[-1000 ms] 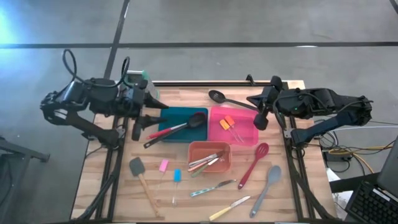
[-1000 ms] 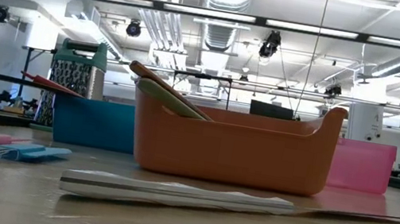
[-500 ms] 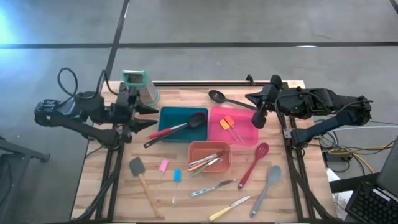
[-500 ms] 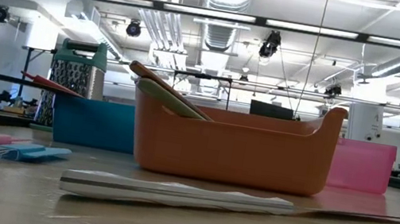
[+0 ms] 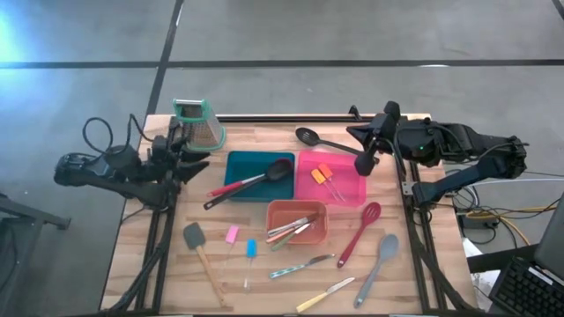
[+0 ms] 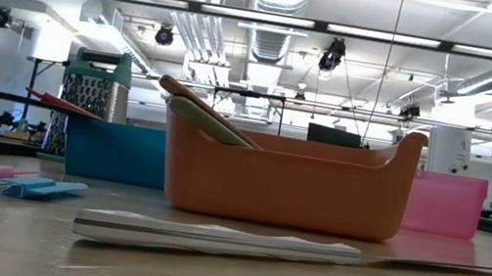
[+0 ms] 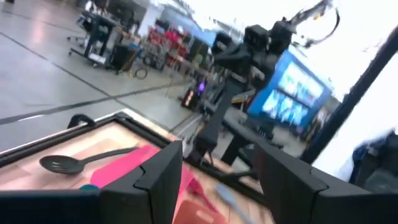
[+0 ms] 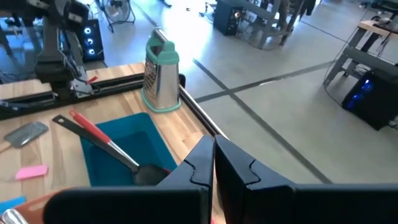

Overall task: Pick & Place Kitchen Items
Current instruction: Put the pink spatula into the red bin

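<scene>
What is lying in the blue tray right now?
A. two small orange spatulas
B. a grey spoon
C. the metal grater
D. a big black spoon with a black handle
D: in the view from above, the black spoon has its bowl inside the blue tray while its black handle sticks out over the tray's edge toward the left arm.

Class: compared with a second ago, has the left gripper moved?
Yes. The left gripper has come down and pulled back a little toward the table's left edge, near the grater.
</scene>
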{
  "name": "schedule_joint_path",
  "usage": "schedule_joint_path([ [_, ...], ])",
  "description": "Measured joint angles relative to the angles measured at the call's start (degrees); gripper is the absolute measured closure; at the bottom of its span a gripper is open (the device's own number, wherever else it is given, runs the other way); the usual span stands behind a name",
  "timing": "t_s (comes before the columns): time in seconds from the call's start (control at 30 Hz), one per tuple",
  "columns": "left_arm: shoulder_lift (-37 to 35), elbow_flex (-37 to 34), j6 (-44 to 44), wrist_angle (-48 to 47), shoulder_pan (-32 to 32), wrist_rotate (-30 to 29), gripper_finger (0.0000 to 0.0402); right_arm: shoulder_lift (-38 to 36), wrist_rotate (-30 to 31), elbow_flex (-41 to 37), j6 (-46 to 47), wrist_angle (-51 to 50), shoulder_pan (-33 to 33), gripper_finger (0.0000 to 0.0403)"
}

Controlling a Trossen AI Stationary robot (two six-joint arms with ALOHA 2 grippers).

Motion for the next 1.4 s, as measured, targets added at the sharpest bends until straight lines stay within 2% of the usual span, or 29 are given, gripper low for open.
schedule_joint_path([
  [0.1,0.3,-4.2,-0.6,3.8,0.0,-0.2,0.0197,0.0,0.0,0.0,0.2,0.1,-0.3,0.0394],
  [0.43,5.4,-16.7,-0.5,28.2,0.0,0.7,0.0197,0.0,-0.1,-0.2,2.4,1.8,-0.2,0.0394],
  [0.57,8.6,-16.3,3.6,29.0,0.0,0.8,0.0197,0.0,-0.1,-0.2,2.9,1.8,-0.2,0.0394],
  [0.7,12.6,-12.5,10.1,28.8,0.0,1.3,0.0197,0.1,-0.1,-0.2,3.0,1.9,-0.1,0.0394],
  [0.87,16.7,-4.9,16.6,22.2,-1.0,3.4,0.0197,0.1,-0.2,-0.4,3.0,1.8,-0.1,0.0394],
  [1.13,22.5,9.7,17.0,-2.7,-5.8,6.3,0.0197,0.1,-0.2,-0.4,3.0,1.7,-0.1,0.0394],
  [1.33,27.1,17.9,17.4,-12.4,-9.0,6.3,0.0197,0.1,-0.4,-0.4,4.2,1.6,-0.1,0.0394],
  [1.4,28.2,19.6,17.4,-14.5,-9.6,6.2,0.0197,0.1,-2.3,-0.4,5.6,1.0,-0.1,0.0394],
])
